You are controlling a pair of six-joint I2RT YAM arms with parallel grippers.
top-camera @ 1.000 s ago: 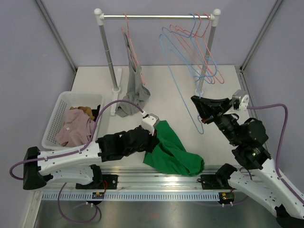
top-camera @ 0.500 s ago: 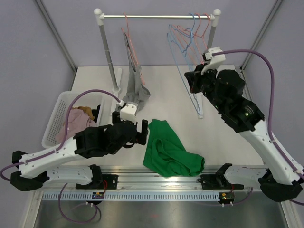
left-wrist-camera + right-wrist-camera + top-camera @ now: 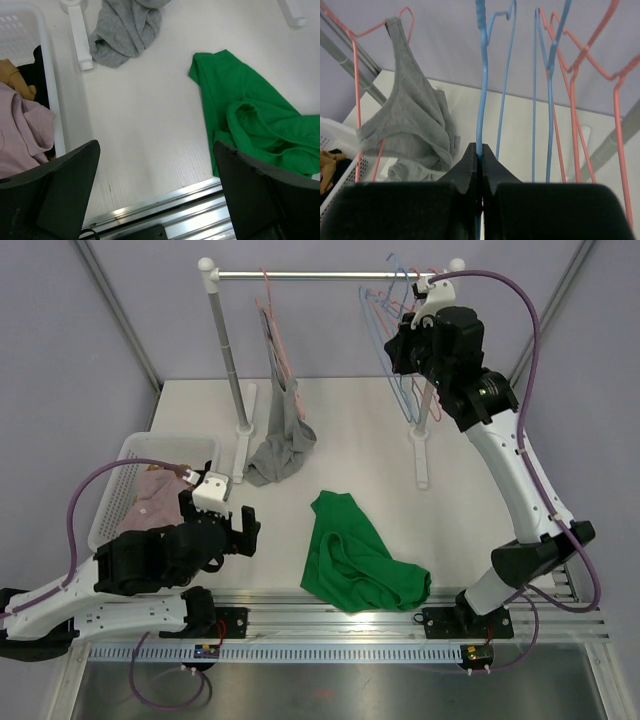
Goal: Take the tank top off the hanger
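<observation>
Since left claw [image 3: 156, 150] spread, leaving tank top [image 3: 245, 117], right claw [image 3: 479, 154] pinching hanger [image 3: 481, 100] seemingly reached rail [image 3: 320, 276].

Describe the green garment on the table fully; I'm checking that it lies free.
The green tank top is plain, soft-looking fabric, lying crumpled and folded over itself on the white table near its front edge. A narrower end points away from the arms; the bunched bulk lies nearer. Only the table touches it; the open left gripper hangs apart, to its left.
</observation>
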